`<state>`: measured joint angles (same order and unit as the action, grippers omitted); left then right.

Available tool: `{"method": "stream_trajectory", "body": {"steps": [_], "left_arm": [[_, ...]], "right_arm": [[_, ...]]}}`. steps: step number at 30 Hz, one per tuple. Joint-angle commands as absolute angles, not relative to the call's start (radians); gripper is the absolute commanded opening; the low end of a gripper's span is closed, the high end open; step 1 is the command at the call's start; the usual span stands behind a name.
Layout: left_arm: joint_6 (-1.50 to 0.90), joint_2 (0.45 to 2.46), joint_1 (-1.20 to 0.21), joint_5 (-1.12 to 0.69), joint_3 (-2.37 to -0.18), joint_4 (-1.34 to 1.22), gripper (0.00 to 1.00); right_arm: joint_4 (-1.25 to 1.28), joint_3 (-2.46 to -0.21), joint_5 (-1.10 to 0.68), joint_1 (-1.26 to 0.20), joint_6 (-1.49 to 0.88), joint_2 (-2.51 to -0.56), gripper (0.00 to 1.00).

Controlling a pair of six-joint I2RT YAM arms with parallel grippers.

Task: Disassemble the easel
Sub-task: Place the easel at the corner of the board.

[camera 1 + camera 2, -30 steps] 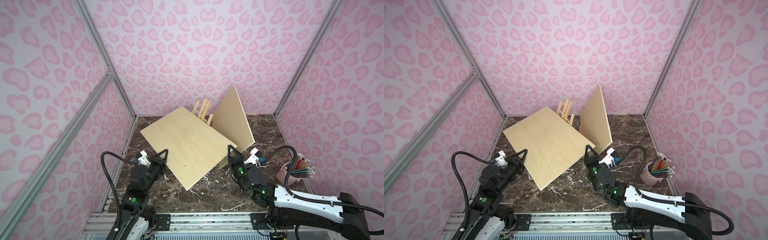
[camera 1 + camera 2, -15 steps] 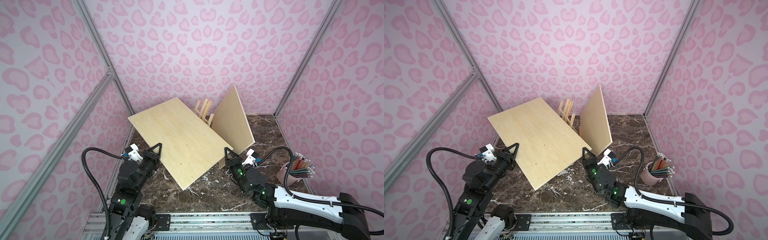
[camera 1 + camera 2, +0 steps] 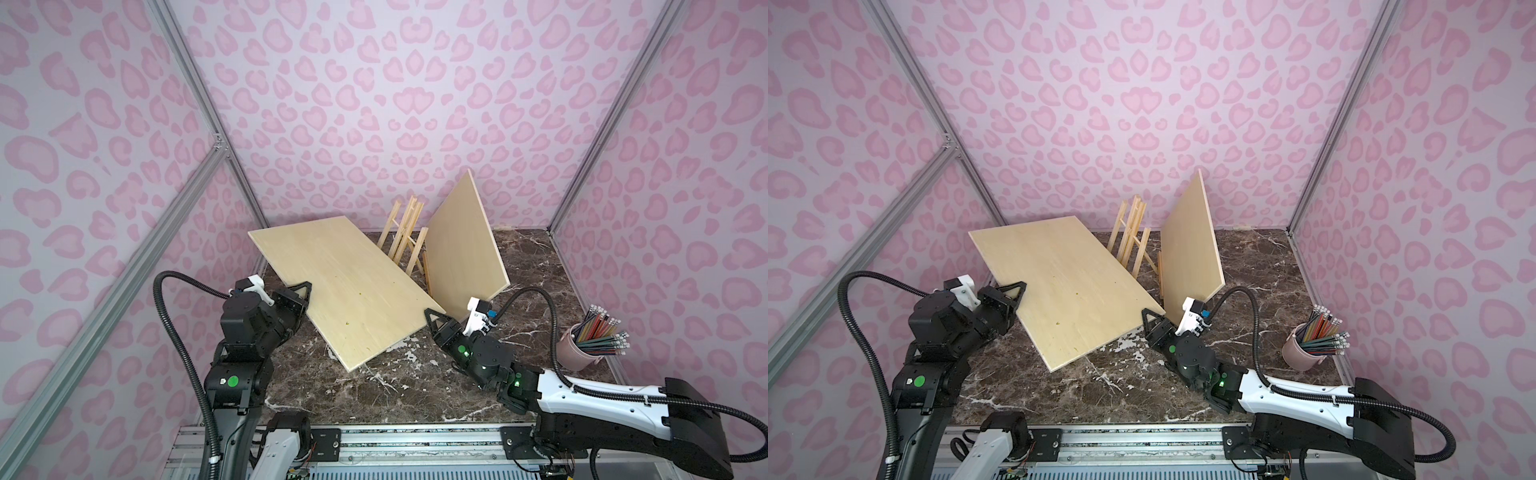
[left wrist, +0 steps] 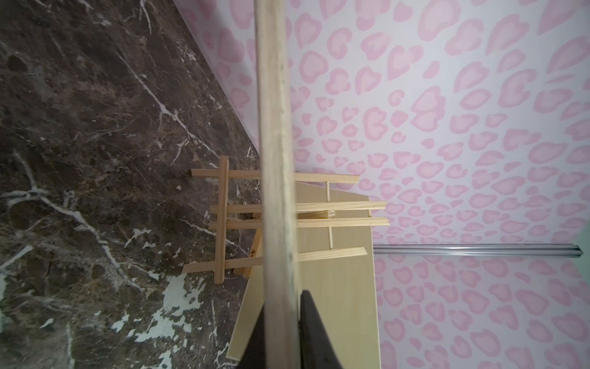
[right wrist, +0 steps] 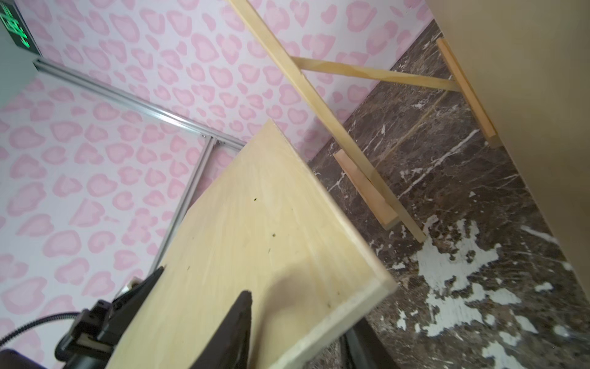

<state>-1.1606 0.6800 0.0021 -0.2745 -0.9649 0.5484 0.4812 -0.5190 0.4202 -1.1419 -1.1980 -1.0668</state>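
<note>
A large pale wooden board [image 3: 349, 291] [image 3: 1067, 282] hangs tilted over the marble table, its left side high. My left gripper [image 3: 305, 286] [image 3: 1019, 286] is shut on its left edge; in the left wrist view the board's edge [image 4: 274, 159] runs between the fingers of that gripper [image 4: 281, 332]. My right gripper [image 3: 432, 316] [image 3: 1148, 316] [image 5: 297, 319] stands open around the board's right corner [image 5: 255, 239], both fingers off the wood. The small wooden easel [image 3: 405, 232] [image 3: 1131, 237] [image 4: 223, 220] [image 5: 319, 92] stands at the back wall behind the board.
A second wooden board [image 3: 461, 253] [image 3: 1190, 249] [image 4: 338, 287] [image 5: 526, 80] leans upright beside the easel, just behind my right gripper. A pink cup of pencils [image 3: 577, 349] [image 3: 1302, 349] stands at the right edge. Pink patterned walls close in on three sides.
The left arm has raised the board's left edge and carried it leftward, tilting the board more steeply. The right gripper, shut on the right corner before, has opened.
</note>
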Motion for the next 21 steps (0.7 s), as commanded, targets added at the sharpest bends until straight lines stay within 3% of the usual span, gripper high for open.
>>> {"method": "stream_trajectory", "body": {"steps": [1, 5, 13, 16, 21], "left_arm": [[-0.982, 0.689, 0.027, -0.331, -0.982, 0.549, 0.03], [-0.979, 0.716, 0.064, -0.353, -0.985, 0.557, 0.03], [-0.901, 0.796, 0.170, -0.454, -1.030, 0.582, 0.03], [-0.864, 0.824, 0.211, -0.491, -1.032, 0.580, 0.03], [-0.800, 0.898, 0.272, -0.559, -1.029, 0.578, 0.03]], "right_arm": [[0.554, -0.510, 0.325, -1.143, -1.058, -1.062, 0.49], [0.550, -0.500, 0.301, -1.128, -1.057, -1.059, 0.53], [0.502, -0.492, 0.231, -1.111, -1.037, -1.041, 0.70], [0.502, -0.479, 0.217, -1.111, -1.026, -1.029, 0.81], [0.466, -0.471, 0.199, -1.111, -0.984, -0.998, 0.88]]}}
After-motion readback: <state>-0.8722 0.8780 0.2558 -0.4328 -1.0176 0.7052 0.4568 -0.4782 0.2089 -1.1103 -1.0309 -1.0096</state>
